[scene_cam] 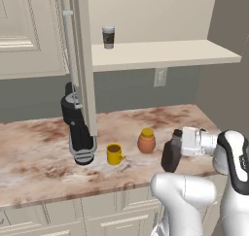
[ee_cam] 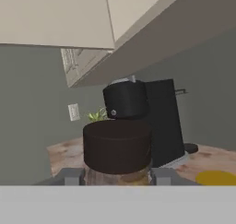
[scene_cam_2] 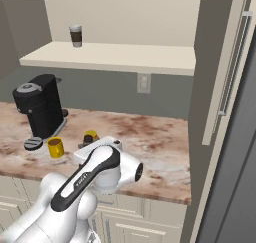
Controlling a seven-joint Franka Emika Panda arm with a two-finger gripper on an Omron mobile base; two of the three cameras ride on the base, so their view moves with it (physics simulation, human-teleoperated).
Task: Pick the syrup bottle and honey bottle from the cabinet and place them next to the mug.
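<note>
Gripping the syrup bottle [scene_cam: 171, 156] near its top, the gripper [scene_cam: 178, 142] reaches in from the right in the left base view, fingers closed on the neck. That bottle is held upright, long axis vertical, in the air, just right of the honey bottle [scene_cam: 146, 141] and apart from it. Left again sits the mug [scene_cam: 115, 154], then the coffee machine [scene_cam: 78, 128]. Bare counter lies behind the bottles up to the wall. Above, the cabinet [scene_cam: 155, 53] shelf holds a paper cup [scene_cam: 108, 37].

From the right base view, the arm covers the hand; the mug [scene_cam_2: 55, 147] and honey bottle [scene_cam_2: 90, 137] show beside the coffee machine [scene_cam_2: 41, 106].

Through the hand view, the syrup bottle's dark cap [ee_cam: 117, 147] sits between the fingertips [ee_cam: 72, 176], with the coffee machine [ee_cam: 147, 119] beyond.
</note>
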